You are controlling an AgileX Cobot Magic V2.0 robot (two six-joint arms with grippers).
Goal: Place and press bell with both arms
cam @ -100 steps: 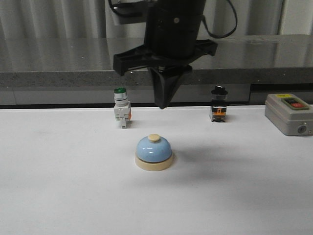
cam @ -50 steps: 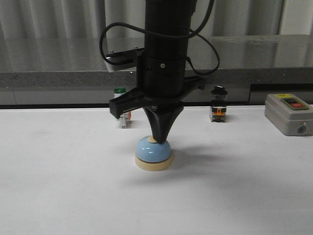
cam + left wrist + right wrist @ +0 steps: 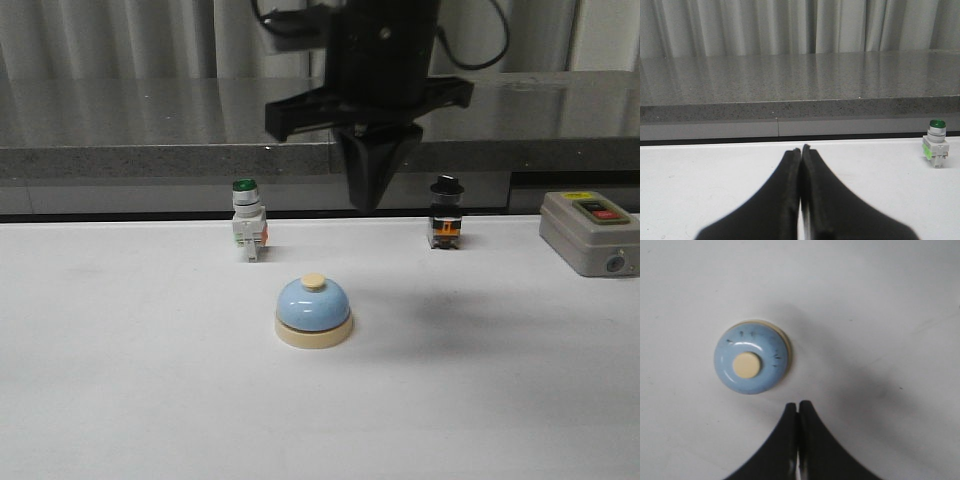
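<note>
- The bell (image 3: 313, 310) sits upright on the white table (image 3: 120, 400), about midway between the left and right edges and nearer the back edge than the front. Nothing touches it. Its cream knob (image 3: 747, 365) is on top, and its cream base rests flat on the table.
- The right gripper (image 3: 374, 195) hangs in the air, above the bell and a little to its right. Its two fingers are pressed together into one point — it holds nothing.
- The right wrist view looks straight down on the bell's blue dome.
- The left gripper (image 3: 801, 155) has its fingers together too, with only a thin line between them. It holds nothing.
- By the back edge stands a green switch (image 3: 247, 220), to the left of the bell.
- A black switch (image 3: 447, 212) stands by the back edge too — to the right.
- A grey box (image 3: 592, 233) sits near the back right corner.
</note>
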